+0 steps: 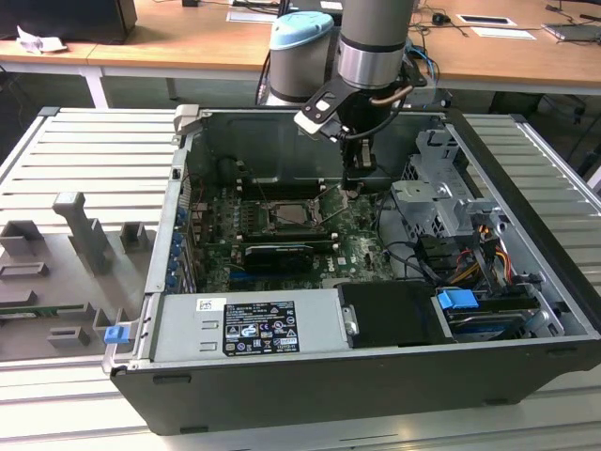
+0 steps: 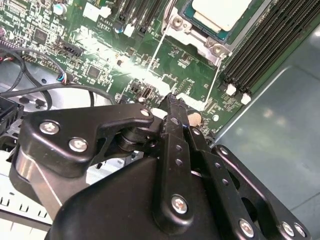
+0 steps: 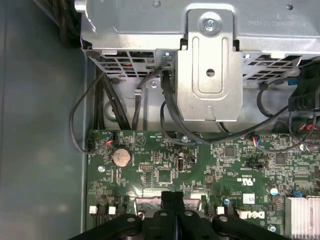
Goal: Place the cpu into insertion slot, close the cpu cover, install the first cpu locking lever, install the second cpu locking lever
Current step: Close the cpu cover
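Your gripper (image 2: pixel 172 100), fingers (image 2: pixel 171 131) pinched together on nothing visible, sits near the motherboard's (image 3: pixel 165 165) edge, the cpu (image 2: pixel 220 11) seated just beyond its tips in the insertion slot (image 2: pixel 197 40), the open cpu cover's thin frame reaching back toward it.

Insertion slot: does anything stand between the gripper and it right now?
The open cpu cover does. The shut gripper hangs over bare green board beside the insertion slot, where the cpu already lies. The cover's thin frame reaches out from the slot towards it.
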Tool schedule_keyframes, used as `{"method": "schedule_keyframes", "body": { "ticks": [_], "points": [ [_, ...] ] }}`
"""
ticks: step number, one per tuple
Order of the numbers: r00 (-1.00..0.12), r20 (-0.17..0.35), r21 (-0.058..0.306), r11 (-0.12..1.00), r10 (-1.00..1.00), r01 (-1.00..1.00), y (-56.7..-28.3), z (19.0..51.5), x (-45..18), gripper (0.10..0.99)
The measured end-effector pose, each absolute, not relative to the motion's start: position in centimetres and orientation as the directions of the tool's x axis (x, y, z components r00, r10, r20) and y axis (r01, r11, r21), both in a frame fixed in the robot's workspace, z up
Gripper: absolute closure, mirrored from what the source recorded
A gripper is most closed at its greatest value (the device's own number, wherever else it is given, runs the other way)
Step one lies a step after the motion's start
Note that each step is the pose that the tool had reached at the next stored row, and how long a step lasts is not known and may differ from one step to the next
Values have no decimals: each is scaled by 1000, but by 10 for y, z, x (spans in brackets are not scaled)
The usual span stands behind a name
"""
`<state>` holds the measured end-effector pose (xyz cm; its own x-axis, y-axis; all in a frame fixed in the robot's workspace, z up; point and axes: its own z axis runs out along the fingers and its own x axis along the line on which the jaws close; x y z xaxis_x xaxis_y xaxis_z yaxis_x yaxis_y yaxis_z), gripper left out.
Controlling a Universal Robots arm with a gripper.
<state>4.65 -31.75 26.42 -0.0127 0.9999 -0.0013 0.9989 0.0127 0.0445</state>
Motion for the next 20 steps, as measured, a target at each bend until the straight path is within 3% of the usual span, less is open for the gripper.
{"method": "schedule_keyframes", "body": {
  "ticks": [20],
  "points": [
    [-23,-1,44,23,1000,999,-318,245,61,980]
  ]
}}
